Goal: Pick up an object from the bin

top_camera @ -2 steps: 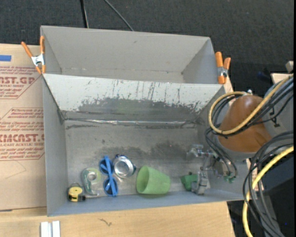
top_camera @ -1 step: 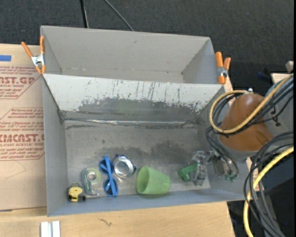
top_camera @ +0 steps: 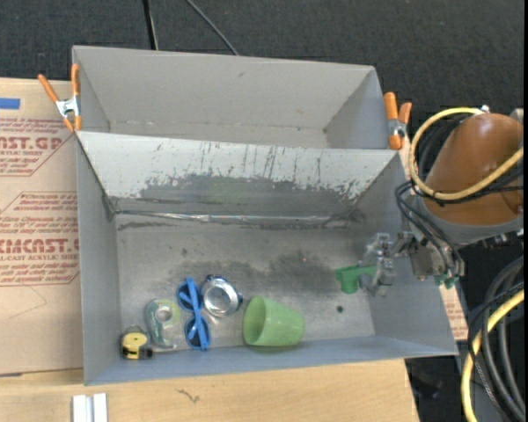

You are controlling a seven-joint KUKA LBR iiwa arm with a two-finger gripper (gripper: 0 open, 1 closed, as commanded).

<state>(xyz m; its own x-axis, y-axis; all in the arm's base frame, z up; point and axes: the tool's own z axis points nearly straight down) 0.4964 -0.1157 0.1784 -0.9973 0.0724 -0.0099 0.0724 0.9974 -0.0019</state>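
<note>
Small green piece lies at right-centre of the frame, against the left side of the gripper; whether it is gripped I cannot tell. Farther left, lower down, lies a green cup, well apart.

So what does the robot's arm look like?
It wears a rounded, shiny orange-brown cover, a bit like a helmet. Yellow cables loop around the cover, and thinner black cables bunch up below it. At the very end sits a small pincer made of grey metal bits.
</note>
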